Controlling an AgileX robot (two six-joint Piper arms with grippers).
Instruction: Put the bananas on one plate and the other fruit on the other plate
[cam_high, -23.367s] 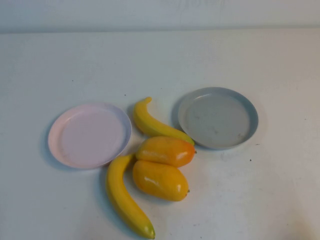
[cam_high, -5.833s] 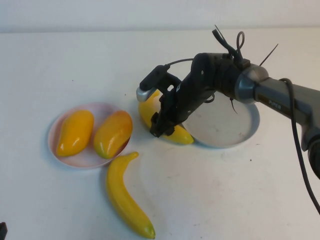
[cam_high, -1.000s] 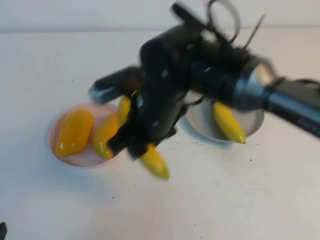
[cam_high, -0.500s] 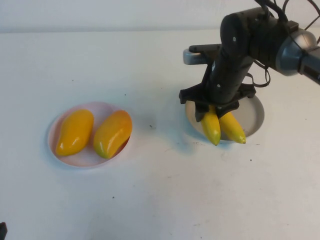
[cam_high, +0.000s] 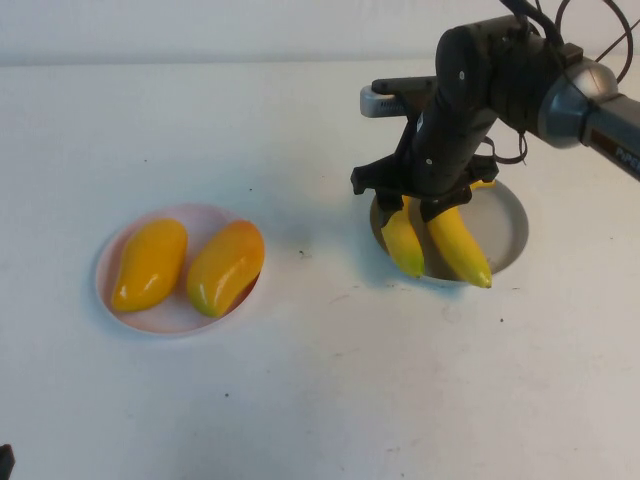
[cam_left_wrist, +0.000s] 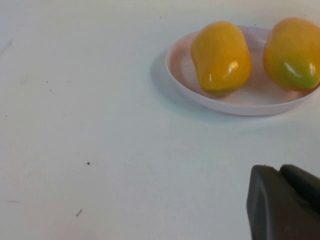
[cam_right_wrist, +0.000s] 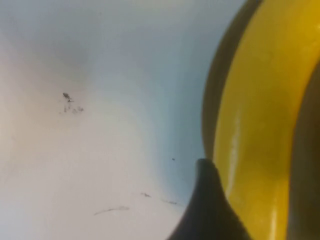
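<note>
Two bananas are at the grey-blue plate. One banana lies in it with its tip over the near rim. My right gripper is opening and letting go of the other banana over the plate's left part, tip over the rim. In the right wrist view this banana sits between my fingers above the plate's floor. Two mango-like fruits lie in the pink plate. My left gripper is shut, parked near the pink plate.
The white table runs to a pale wall at the back. The right arm's wrist and cables rise over the far right. Both mangoes show in the left wrist view.
My right gripper has carried the second banana from beside the pink plate over to the grey-blue plate and set it next to the first one. The left arm has not moved.
</note>
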